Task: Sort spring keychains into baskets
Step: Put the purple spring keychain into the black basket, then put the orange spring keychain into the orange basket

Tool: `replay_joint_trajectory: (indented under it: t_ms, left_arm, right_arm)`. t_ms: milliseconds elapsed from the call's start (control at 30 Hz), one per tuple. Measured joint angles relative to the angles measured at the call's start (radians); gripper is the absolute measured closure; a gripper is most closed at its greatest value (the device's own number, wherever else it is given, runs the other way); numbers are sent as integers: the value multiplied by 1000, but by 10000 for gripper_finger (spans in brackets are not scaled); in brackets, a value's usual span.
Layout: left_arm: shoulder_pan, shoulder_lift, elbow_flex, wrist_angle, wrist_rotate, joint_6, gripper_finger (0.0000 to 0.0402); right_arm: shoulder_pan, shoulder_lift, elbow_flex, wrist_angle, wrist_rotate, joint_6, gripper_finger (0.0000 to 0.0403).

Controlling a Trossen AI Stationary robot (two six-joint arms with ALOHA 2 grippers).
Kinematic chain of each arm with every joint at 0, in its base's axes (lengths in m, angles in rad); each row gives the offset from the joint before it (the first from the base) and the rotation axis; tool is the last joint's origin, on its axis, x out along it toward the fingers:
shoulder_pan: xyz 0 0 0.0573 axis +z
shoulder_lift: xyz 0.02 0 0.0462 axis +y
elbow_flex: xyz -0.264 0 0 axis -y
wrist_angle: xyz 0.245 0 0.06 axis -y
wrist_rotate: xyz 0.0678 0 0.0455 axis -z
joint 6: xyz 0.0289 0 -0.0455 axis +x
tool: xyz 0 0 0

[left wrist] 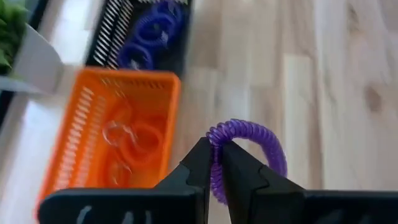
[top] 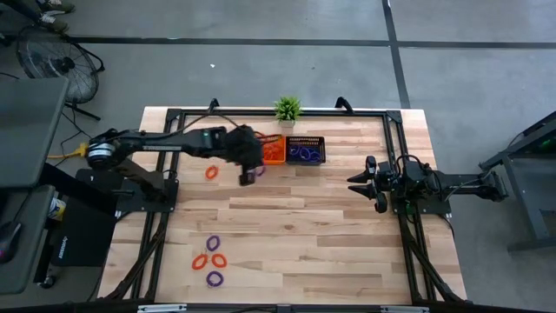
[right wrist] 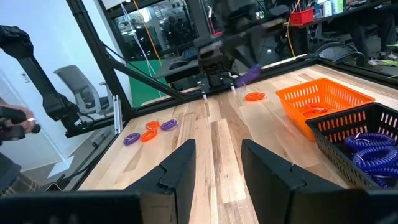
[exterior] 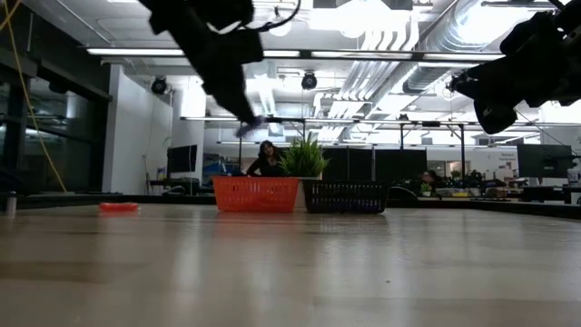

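Carry phase. Left gripper point(left wrist: 214, 163) clenched on a purple keychain point(left wrist: 249, 149), coil pinched between the fingertips with most of the loop hanging free to one side. Held above the table point(top: 347, 226), just beside the orange basket point(top: 274, 152), on the side away from the black basket point(top: 306, 149).

Black basket already holds purple coils point(left wrist: 146, 34); orange basket holds orange-red ones point(left wrist: 134, 146). So probably destined for the black basket, which means crossing over the orange one first.

To do well: keep height over the near rim, travel past the orange basket fully, centre over the black one before letting go. Release low enough that the springy loop doesn't bounce out. Loop hangs off-centre, so aim by the coil, not the fingertips. Watch the potted plant point(top: 287, 109) right behind the baskets.

Right gripper point(right wrist: 214, 155) parked at the right side of the table, fingers apart, holding nothing.

Remaining: one orange-red keychain point(top: 211, 172) near the left arm, plus a mixed cluster point(top: 210, 258) at the near-left of the table.
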Motion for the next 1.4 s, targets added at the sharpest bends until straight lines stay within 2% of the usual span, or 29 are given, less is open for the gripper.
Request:
replay_joint_trajectory:
  t_ms: [167,333,533,733,867,1067,1400]
  left_arm:
    - [12,119,151,38,-78,-42,378]
    - [47,288,340,21,-96,-140,378]
    - [69,490,585,-65,-101,-228,378]
    - [87,641,773,-177,-111,-295,378]
    - [93,704,848,-187,-110,-334,378]
    - [99,756,896,-231,-109,-357,373]
    - [100,756,898,-262,-109,-357,271]
  right_arm:
    - [0,1,0,0,0,0,279]
    - [0,3,0,0,0,0,279]
    - [0,3,0,0,0,0,279]
    - [0,2,0,0,0,0,279]
    - [0,2,0,0,0,0,279]
    - [0,2,0,0,0,0,279]
    - [0,2,0,0,0,0,279]
